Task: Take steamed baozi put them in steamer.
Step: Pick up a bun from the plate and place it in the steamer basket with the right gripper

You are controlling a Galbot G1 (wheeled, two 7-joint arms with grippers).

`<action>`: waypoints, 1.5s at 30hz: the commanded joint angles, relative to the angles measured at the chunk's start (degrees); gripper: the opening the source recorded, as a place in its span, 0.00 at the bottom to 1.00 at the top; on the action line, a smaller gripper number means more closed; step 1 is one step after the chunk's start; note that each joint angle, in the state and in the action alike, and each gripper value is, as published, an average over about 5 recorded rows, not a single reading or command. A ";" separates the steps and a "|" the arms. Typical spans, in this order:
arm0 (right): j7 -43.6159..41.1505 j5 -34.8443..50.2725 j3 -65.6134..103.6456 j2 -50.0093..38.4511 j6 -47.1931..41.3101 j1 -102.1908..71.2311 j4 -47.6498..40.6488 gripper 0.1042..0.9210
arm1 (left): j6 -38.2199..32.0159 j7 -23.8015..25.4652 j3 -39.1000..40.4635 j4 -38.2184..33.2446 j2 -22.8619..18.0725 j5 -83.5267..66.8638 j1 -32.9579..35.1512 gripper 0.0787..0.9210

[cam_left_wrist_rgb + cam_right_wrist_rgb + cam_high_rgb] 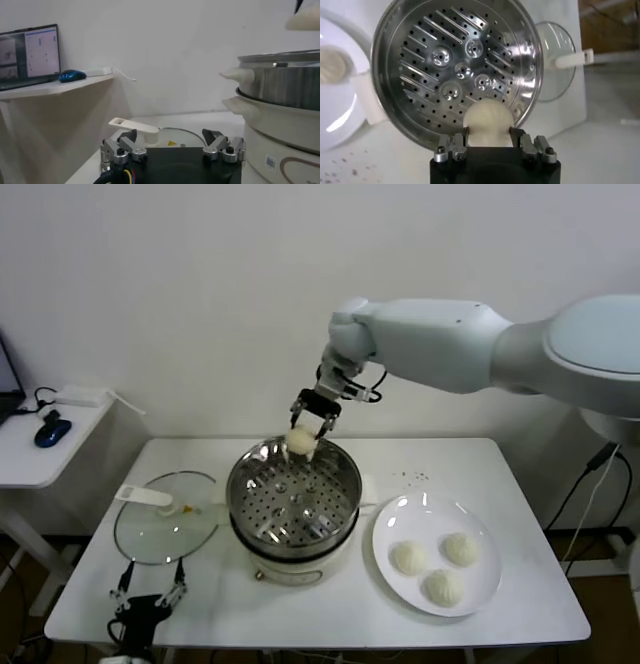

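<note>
We see our right arm [470, 344] in smooth pale grey-white shells, bulbous at the joints, with black cable looped at the wrist. Our right gripper [306, 427] is black, its finger mounts silver with dark screws. Our left gripper [147, 595] is black too, coloured wires showing behind it.

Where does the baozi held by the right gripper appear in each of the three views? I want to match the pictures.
Head view: the held baozi sits in the right gripper, above the far rim of the steamer.
Left wrist view: only its underside shows, at the top right corner, above the steamer.
Right wrist view: low in the centre, between the fingers, over the perforated tray.
Shared landmark: the steamer.
</note>
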 commanded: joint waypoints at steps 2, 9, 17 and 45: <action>3.42 -7.53 -0.19 4.47 10.12 -2.41 -5.22 0.58 | -0.09 -0.03 -0.04 0.17 -0.06 0.04 0.07 0.88; 3.43 -7.81 -1.13 3.87 10.12 -4.51 -5.40 0.59 | -0.16 -0.05 0.10 0.51 -0.24 0.19 -0.17 0.88; 4.07 -8.97 -0.34 4.36 10.12 -7.33 -8.30 0.59 | -0.17 -0.04 0.15 1.14 -0.23 0.35 -0.57 0.88; 5.84 -7.97 0.21 4.62 10.12 -9.13 -9.59 0.87 | -0.03 0.01 0.32 1.80 -0.18 0.34 -1.58 0.88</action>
